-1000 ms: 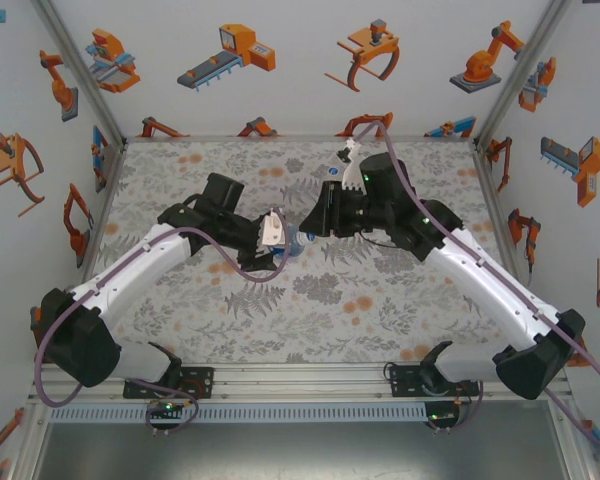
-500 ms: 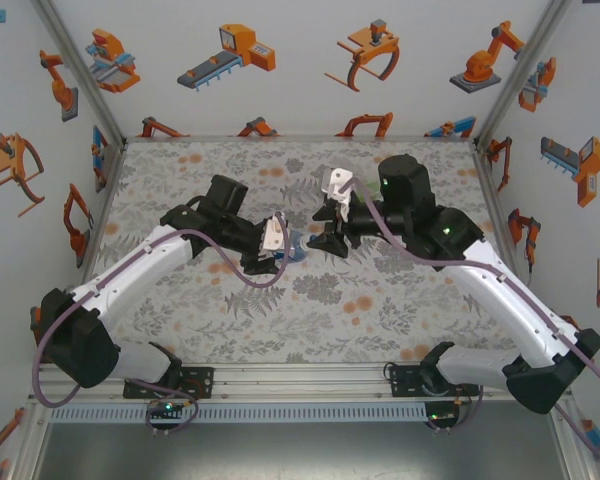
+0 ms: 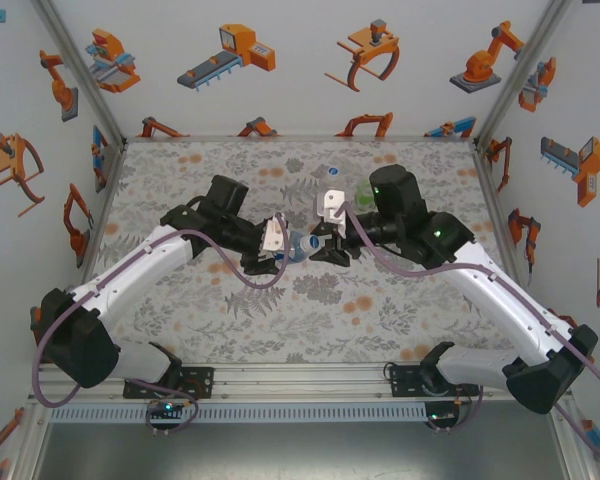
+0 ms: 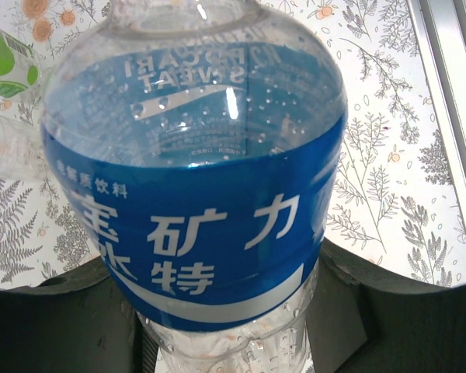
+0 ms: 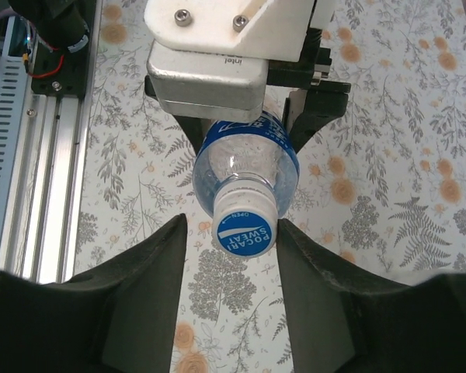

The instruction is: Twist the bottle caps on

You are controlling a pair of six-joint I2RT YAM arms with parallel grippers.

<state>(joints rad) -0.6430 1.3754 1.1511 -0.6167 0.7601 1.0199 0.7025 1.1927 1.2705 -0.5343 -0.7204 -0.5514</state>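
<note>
Now that the right arm [image 3: 480, 280] has swung back over the flowery table [image 3: 380, 300], the two hands meet again in the middle. One second ago its wrist was rolled over and up. Half a second ago it had pulled a little away. Now it is level and close in again.

The Pocari Sweat bottle [image 4: 194, 210] lies on its side in the air, and the left gripper [image 3: 286, 251] is clamped around its blue label. That hand has not let go.

The green bottle [image 4: 4, 58] and the clear bottle [image 4: 0, 148] wait off to one side of the left hand, well apart from it.

The right gripper [image 5: 234, 229] has its jaws apart, one on each side of the blue cap [image 5: 246, 227]. Table shows through the gap on one side, so it is not pinching yet. The cap already sits on the bottle's neck, right between the fingers [image 5: 151, 264].

I think the hand let go to untwist and has come back for another turn.
</note>
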